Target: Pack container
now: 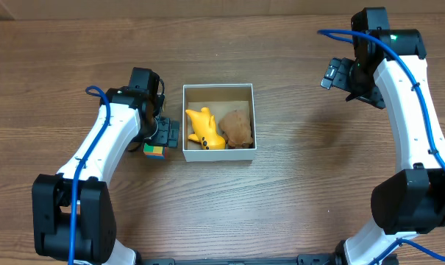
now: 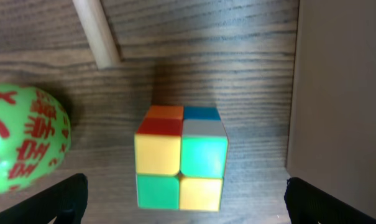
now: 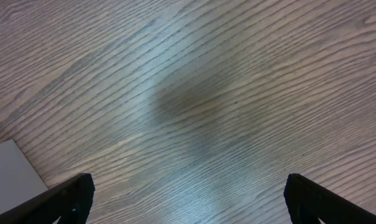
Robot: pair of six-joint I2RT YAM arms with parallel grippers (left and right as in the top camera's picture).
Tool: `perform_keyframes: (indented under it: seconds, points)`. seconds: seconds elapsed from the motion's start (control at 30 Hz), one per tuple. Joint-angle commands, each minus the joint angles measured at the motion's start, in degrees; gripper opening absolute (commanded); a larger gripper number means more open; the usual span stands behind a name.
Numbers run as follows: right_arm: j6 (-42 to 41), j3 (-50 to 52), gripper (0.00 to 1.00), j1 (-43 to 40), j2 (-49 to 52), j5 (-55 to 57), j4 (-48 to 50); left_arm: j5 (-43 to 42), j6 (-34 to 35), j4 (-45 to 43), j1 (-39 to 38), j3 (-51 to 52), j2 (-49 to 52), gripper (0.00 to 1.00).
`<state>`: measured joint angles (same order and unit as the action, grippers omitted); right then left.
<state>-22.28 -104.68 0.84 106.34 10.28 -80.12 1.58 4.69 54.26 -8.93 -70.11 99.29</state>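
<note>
The container (image 1: 219, 154), a square white-walled box with a brown floor, sits mid-table. It holds a yellow toy (image 1: 204, 128) and a brown toy (image 1: 237, 128). A multicoloured cube (image 1: 154, 152) lies on the table just left of the box. In the left wrist view the cube (image 2: 181, 158) sits between my left gripper's (image 2: 184, 202) open fingers, untouched, with the container wall (image 2: 337, 93) at the right. My left gripper (image 1: 167, 135) hovers by the cube. My right gripper (image 1: 332, 73) is open and empty over bare table at the back right.
A green ball with red markings (image 2: 23, 140) lies left of the cube, hidden under the arm in the overhead view. A pale wooden stick (image 2: 97, 31) lies beyond the cube. A container corner (image 3: 10, 171) shows in the right wrist view, left of the right gripper (image 3: 188, 199).
</note>
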Motion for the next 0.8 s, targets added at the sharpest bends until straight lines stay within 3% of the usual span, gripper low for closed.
perform_keyframes:
  seconds: [0.0,0.77]
  points:
    - [-0.1,-1.1,1.0,0.1,-1.6,0.0,0.3,0.7,-1.6,-2.0,0.0,1.6,0.5,1.0]
    - [-0.1,-1.1,1.0,0.1,-1.6,0.0,0.3,0.5,-2.1,-16.0,0.0,10.0,0.5,1.0]
